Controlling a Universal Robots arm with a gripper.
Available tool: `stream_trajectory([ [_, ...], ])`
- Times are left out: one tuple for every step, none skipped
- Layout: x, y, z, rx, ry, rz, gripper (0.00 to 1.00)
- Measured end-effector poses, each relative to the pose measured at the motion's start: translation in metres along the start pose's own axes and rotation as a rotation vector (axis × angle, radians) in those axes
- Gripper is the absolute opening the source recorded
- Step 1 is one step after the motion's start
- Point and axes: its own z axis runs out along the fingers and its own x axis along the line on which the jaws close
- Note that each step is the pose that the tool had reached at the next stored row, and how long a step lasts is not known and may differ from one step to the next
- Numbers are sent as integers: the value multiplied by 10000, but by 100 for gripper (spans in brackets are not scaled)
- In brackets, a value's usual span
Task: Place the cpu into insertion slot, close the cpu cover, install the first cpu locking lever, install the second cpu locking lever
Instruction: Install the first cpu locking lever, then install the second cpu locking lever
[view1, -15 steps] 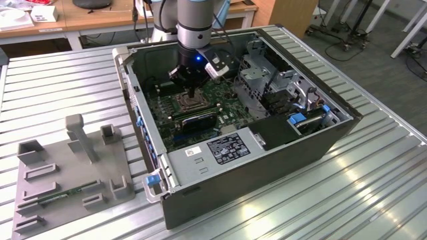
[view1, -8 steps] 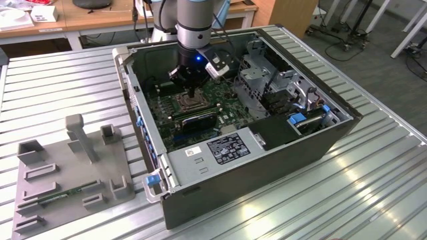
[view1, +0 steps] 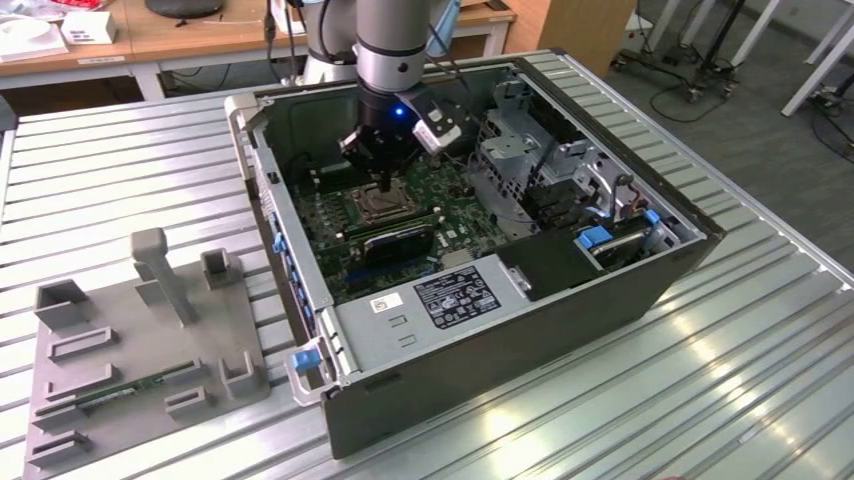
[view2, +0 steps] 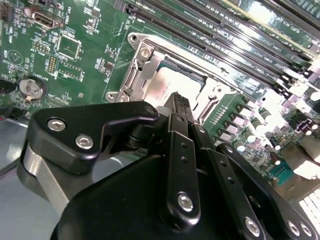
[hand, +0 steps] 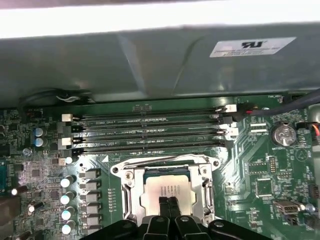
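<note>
The gripper (hand: 168, 201) hangs straight over the socket, its two black fingers (view2: 181, 107) pressed together with nothing between them, tips just above or touching the cpu (hand: 167, 191); contact cannot be told. So the chip lies directly below the fingertips, not off to a side.

The cpu sits flat in the slot (hand: 131, 197), a dull silvery square with small print on its top, square to the socket. The cover (hand: 165, 163) looks closed down around it, its window framing the chip and its silvery rim lying level with the board (hand: 260, 170). Whether either locking lever is latched cannot be made out.

Past the socket run the long black memory slots (hand: 150, 131), parallel to the socket's far edge, then the grey case wall (hand: 150, 60). In the exterior view the arm (view1: 391, 45) reaches down into the open case (view1: 441, 360), which lies on a slatted table (view1: 747, 380).
</note>
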Motion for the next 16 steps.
stream_trajectory([
  [0,1,-12,0,1,0,11],
  [0,1,-14,-1,0,0,11],
  [0,1,-14,-2,-1,0,11],
  [0,1,-14,-3,-1,0,11],
  [0,1,-23,-3,0,0,11],
  [0,2,-32,-3,0,0,11],
  [0,2,-32,-3,0,0,11],
  [0,2,-32,-3,0,1,11],
  [0,2,-32,-3,0,0,11],
  [0,2,-33,-3,0,0,11],
  [0,2,-33,-3,0,0,11],
  [0,2,-33,-3,0,0,11],
  [0,2,-34,-3,0,0,11],
  [0,2,-36,-1,1,0,11],
  [0,2,-40,1,2,0,11],
  [0,2,-46,1,2,1,11],
])
